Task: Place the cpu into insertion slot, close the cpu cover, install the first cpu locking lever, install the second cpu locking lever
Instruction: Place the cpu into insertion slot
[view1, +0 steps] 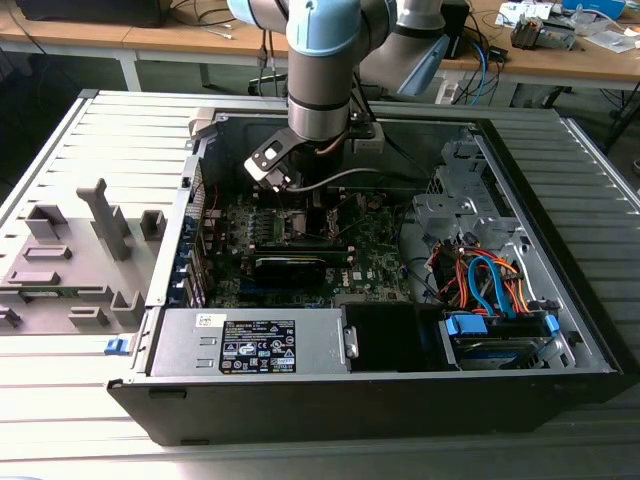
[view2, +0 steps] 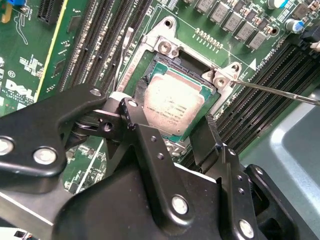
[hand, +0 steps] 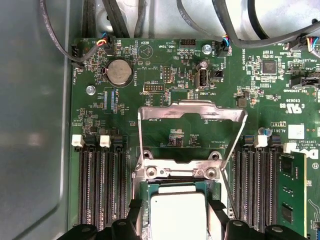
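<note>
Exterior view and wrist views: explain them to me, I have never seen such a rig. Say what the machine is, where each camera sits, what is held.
The machine is a robot arm reaching down into an open computer case that lies on a ribbed grey table. The exterior view comes from a camera off the arm; both wrist views come from cameras riding on it, looking at the green motherboard. The gripper has two black fingers, shut on opposite edges of the cpu, a silvery square chip, at the insertion slot. The cpu cover stands swung open, and a thin locking lever juts out unlatched.
</note>
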